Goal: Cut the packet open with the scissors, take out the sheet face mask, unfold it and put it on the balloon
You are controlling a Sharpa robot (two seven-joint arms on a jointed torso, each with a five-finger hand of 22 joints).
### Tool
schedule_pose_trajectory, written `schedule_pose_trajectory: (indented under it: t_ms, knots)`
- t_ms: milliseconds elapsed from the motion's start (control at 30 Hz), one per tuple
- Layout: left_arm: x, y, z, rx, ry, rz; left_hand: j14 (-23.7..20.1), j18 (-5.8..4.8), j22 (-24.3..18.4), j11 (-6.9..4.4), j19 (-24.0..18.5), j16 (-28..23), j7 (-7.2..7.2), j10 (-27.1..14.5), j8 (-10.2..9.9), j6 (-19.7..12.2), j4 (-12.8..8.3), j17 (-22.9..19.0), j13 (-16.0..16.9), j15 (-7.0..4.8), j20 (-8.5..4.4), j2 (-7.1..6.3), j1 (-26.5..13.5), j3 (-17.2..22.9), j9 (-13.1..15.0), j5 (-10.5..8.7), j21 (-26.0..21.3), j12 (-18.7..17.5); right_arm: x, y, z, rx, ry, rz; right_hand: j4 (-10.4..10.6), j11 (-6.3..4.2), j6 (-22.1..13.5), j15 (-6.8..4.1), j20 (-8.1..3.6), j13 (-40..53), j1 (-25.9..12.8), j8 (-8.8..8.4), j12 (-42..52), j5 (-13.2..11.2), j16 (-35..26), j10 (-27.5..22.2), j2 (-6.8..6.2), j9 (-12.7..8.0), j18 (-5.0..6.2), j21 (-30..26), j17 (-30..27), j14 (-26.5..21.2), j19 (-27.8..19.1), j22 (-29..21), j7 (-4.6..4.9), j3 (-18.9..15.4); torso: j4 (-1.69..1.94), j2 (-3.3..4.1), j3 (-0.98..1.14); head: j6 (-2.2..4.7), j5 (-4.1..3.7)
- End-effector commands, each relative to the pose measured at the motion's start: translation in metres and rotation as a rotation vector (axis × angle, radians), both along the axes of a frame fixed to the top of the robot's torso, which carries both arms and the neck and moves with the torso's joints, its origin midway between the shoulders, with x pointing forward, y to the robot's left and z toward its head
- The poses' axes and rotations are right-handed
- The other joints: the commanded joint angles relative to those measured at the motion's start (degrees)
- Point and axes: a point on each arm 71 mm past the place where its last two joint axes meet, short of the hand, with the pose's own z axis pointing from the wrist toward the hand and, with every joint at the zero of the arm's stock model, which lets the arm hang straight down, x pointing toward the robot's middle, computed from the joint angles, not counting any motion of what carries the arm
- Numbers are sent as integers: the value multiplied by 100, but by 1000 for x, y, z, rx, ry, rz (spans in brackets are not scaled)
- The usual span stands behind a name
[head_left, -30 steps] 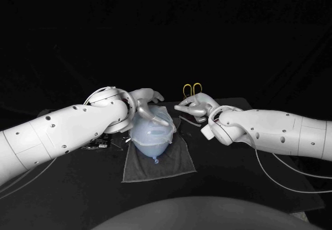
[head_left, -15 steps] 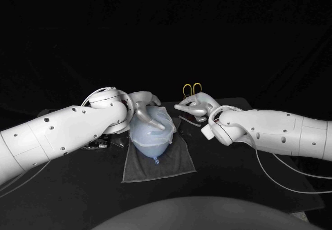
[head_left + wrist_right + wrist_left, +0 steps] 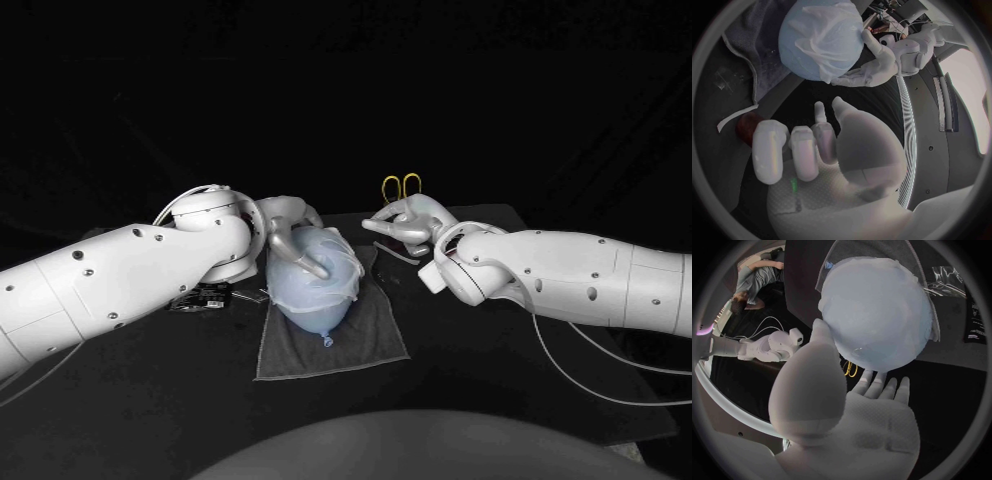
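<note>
The left robot hand (image 3: 289, 232) reaches in over the near-left of the desk (image 3: 490, 350), released and flat, its fingers (image 3: 879, 385) spread against the far end of the pale blue balloon (image 3: 315, 300) and one finger laid across the top. It touches the balloon without closing round it. The balloon lies on a grey towel (image 3: 339, 345) at the middle of the desk, its knot towards the near edge and the sheet face mask (image 3: 335, 258) draped over its upper half. The right robot hand (image 3: 407, 222) hangs just beside the towel's far-right corner, loosely clenched on nothing, apart from the balloon and near the yellow-handled scissors (image 3: 400, 186) that lie at the desk's far edge. The left wrist view looks past the palm of the left robot hand (image 3: 851, 430) to the balloon's smooth pale blue surface, and to the scissors' handles (image 3: 851, 370) beyond the fingertips. The right wrist view shows the right robot hand's fingers (image 3: 773, 150) curled in towards the palm, the left robot hand (image 3: 870, 70) cupped against the balloon, and a pale strip (image 3: 734, 119) on the desk beside the towel's edge. The opened packet (image 3: 212, 296) lies towards the desk's left edge, just beside the towel. Its print is too small to read.
</note>
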Motion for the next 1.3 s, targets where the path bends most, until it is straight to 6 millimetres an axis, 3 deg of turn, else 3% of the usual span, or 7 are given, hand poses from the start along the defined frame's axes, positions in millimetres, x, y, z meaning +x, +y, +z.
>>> schedule_pose_trajectory:
  t_ms: [33, 767, 1300]
  knots:
    - [-2, 2, -1, 15, 7, -22, 8, -42, 1, -27, 17, 5, 651, 54, 47, 76, 1, -2, -2, -51, 4, 3, 101, 6, 20, 24, 6, -5, -1, 3, 1, 1, -6, 28, 23, -7, 39, -110, -29, 712, -19, -27, 28, -11, 20, 29, -29, -5, -64, 16, 1505, 653, 313, 1246, 13, -8, 0, 5, -3, 1, 3]
    - [-9, 27, 11, -203, -129, -6, 28, -39, 1, -126, 14, 3, 567, 114, -23, 27, -2, 2, -1, -141, 2, -5, 366, -4, -20, 1, 5, -57, -4, 28, -8, -36, 96, 139, -117, -24, 70, -127, -46, 752, 308, -98, 70, -10, 20, 68, 15, -92, -66, 27, 1505, 653, 316, 1250, 1, 84, 2, 6, -2, 1, -23]
    - [-6, 40, -4, -182, -111, 24, 6, -40, -1, -146, 8, -12, 546, 110, -46, 13, -3, -14, -1, -158, 2, -3, 474, -5, -30, -3, 3, -93, 5, 20, -13, -54, 131, 59, -71, -28, 127, -132, -50, 864, 303, -121, 187, -11, 20, 164, 124, -134, -79, 85, 1505, 653, 337, 1266, -2, 144, -5, 4, 7, 1, -49]
